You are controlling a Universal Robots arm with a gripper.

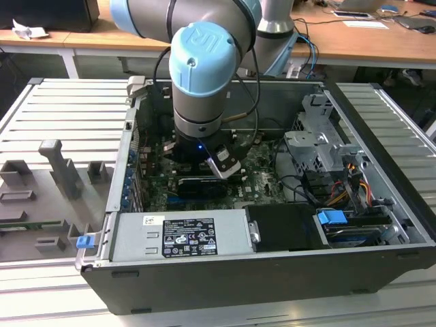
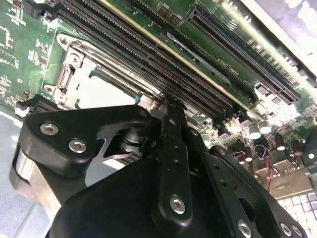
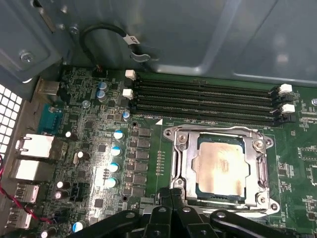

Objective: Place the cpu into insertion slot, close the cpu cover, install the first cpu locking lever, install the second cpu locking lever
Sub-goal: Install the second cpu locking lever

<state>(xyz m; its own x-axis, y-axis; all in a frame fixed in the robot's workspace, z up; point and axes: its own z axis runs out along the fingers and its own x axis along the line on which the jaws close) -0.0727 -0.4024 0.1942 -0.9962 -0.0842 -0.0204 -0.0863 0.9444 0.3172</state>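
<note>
The cpu (image 3: 220, 166) lies flat in the insertion slot (image 3: 221, 199), its dull silver face up. The cpu cover (image 3: 185, 163) is down over it, and its square window frames the chip. In the second wrist view the cpu (image 2: 106, 94) and cpu cover (image 2: 67, 74) sit just beyond the fingertips. My gripper (image 3: 171, 194) is at the socket's near edge with its black fingers pressed together. In the second wrist view the gripper (image 2: 163, 99) touches a small metal part at the socket's corner. In the exterior view the arm's wrist (image 1: 199, 88) reaches down into the open computer case.
Long black memory slots (image 3: 203, 96) run beside the socket. A row of capacitors (image 3: 117, 151) stands on its other side. A black cable (image 3: 106, 34) loops on the case wall. The power supply (image 1: 180, 235) and drive cage (image 1: 320, 143) hem in the board. Grey fixtures (image 1: 61, 170) stand at the exterior view's left.
</note>
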